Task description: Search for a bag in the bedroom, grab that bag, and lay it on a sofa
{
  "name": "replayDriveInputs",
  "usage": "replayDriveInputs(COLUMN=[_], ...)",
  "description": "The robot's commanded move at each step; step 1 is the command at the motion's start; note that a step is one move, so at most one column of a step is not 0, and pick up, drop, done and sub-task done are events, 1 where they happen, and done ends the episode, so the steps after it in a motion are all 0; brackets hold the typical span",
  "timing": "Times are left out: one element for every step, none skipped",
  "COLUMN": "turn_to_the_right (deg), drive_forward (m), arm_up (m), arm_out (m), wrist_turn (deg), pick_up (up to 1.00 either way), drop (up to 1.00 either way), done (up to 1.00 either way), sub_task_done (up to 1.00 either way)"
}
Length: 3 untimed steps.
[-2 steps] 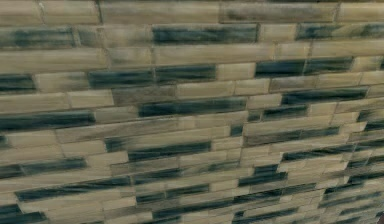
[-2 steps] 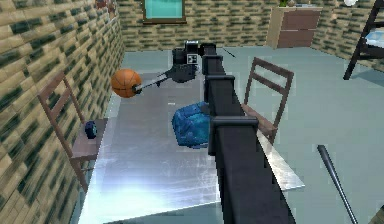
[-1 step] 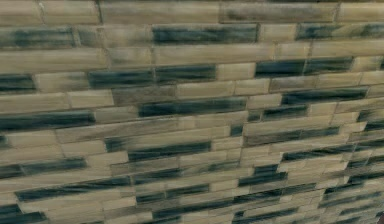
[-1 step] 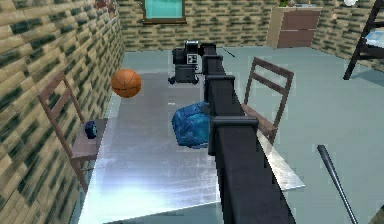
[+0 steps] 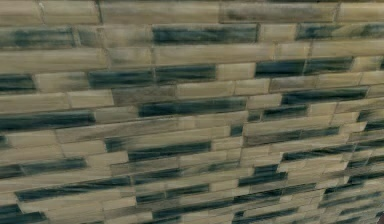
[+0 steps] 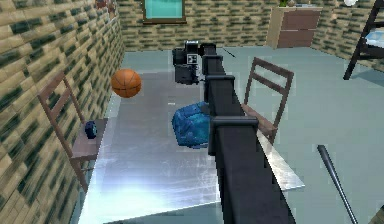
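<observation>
Right in front of the robot there's a brick wall (image 5: 190,110), sandy tan blocks laid in rough courses with streaky dark teal ones between them.

Out to the side, there's a table (image 6: 150,170) with a flat, pale grey top that has a dull metallic sheen. The bag (image 6: 190,124) is lying on it: blue, crumpled and faceted, glossy like thin plastic, sitting just against the left face of the arm (image 6: 240,160), which is a thick, dark, square-edged bar stretched over the tabletop. At the arm's far end is the gripper (image 6: 183,65), a boxy black body beside small white squares, well beyond the bag near the table's far edge. I can't tell whether it has anything in its grasp.

A round orange ball (image 6: 126,82) with dark seams rests on the table's left part. A slatted wooden chair (image 6: 62,112) stands at the left side, with a small dark blue rounded thing (image 6: 91,130) on its seat. A second wooden chair (image 6: 268,88) stands at the right. A slim dark bat (image 6: 335,182) lies on the smooth teal floor. A brown wooden dresser (image 6: 298,26) stands against the far wall.
</observation>
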Motion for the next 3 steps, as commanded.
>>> replayDriveInputs(turn_to_the_right=[0.0, 0.0, 0.0], drive_forward=[0.00, 0.00, 0.00], arm_up=[-0.28, 0.00, 0.10], arm_out=[0.00, 0.00, 0.00], wrist_turn=[0.0, 0.0, 0.0], pick_up=[0.00, 1.00, 0.00], drop=[0.00, 0.00, 0.00], done=[0.00, 0.00, 0.00], sub_task_done=[0.00, 0.00, 0.00])
